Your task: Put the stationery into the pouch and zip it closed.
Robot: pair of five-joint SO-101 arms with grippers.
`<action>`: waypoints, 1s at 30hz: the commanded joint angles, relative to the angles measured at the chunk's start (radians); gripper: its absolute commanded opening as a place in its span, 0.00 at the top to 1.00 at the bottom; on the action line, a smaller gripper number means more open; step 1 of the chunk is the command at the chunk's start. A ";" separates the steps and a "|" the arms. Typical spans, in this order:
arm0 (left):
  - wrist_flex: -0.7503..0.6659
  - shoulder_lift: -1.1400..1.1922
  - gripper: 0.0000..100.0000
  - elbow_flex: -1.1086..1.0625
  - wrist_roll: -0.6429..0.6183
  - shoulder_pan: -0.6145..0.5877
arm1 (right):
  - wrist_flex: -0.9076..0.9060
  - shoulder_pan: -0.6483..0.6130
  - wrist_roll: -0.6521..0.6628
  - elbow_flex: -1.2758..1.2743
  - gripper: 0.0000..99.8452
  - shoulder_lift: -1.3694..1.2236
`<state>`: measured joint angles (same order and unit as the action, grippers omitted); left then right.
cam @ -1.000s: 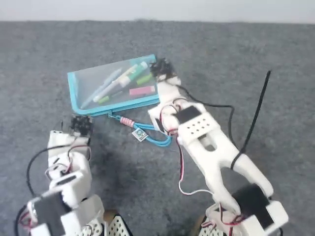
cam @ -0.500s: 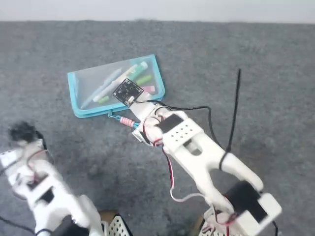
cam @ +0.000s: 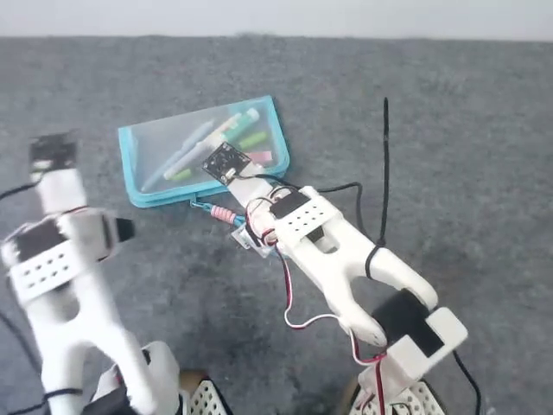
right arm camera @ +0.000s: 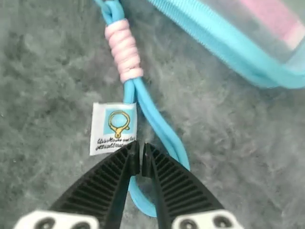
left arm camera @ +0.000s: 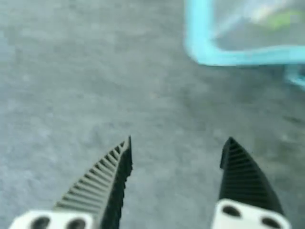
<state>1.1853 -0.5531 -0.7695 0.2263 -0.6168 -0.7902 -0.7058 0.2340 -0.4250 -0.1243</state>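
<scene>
The grey table lies bare on all sides of the pouch, its far edge well apart from the pouch, so there is open room to move. The pouch is a soft, light, see-through sleeve that would likely slide or buckle if pulled unbraced. The stationery sits inside the pouch. The left gripper hangs just off a pouch corner, fingers spread wide and empty. The right gripper is beside the pouch's long edge, fingers closed tip to tip over the limp blue cord, with nothing visibly pinched. The cord near its pink wrap looks the best hold; the tag is flimsy.
</scene>
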 commanded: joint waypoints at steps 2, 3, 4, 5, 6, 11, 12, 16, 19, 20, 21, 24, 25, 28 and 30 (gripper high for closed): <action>0.092 -0.046 0.71 0.134 -0.101 0.212 | -0.005 -0.059 0.014 0.057 0.99 -0.005; 0.089 -0.044 0.71 0.143 -0.126 0.238 | -0.002 -0.073 0.014 0.058 0.99 -0.012; 0.077 -0.044 0.71 0.148 -0.153 0.259 | -0.001 -0.082 0.011 0.058 0.99 -0.016; 0.061 -0.044 0.72 0.148 -0.187 0.281 | 0.001 -0.088 0.008 0.058 0.99 -0.019; 0.046 -0.044 0.72 0.145 -0.219 0.298 | 0.001 -0.094 0.005 0.055 0.99 -0.018; -0.037 -0.044 0.72 0.094 -0.334 0.334 | -0.001 -0.088 -0.086 0.044 0.99 0.065; -0.057 -0.044 0.72 0.076 -0.345 0.334 | 0.002 -0.084 -0.095 0.029 0.99 0.099; -0.166 -0.044 0.72 -0.021 -0.361 0.334 | 0.051 -0.079 -0.095 -0.083 0.99 0.278; -0.272 -0.046 0.72 -0.104 -0.388 0.321 | 0.088 -0.018 -0.049 -0.147 0.99 0.423; -0.307 -0.046 0.72 -0.131 -0.400 0.310 | 0.108 0.018 0.008 -0.153 0.99 0.453; -0.341 -0.046 0.72 -0.156 -0.405 0.304 | 0.133 0.051 0.084 -0.153 0.97 0.464; -0.391 -0.046 0.72 -0.196 -0.402 0.285 | 0.254 0.102 0.457 -0.187 0.89 0.440; -0.391 -0.046 0.72 -0.197 -0.402 0.272 | 0.285 0.104 0.582 -0.209 0.88 0.420; -0.396 -0.046 0.72 -0.194 -0.402 0.218 | 0.366 0.077 0.749 -0.250 0.87 0.348; -0.396 -0.046 0.72 -0.194 -0.399 0.178 | 0.443 0.062 0.773 -0.255 0.87 0.285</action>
<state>0.8201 -0.5531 -0.9782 -0.1680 -0.3682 -0.4542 -0.6260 0.9076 -0.6843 0.1995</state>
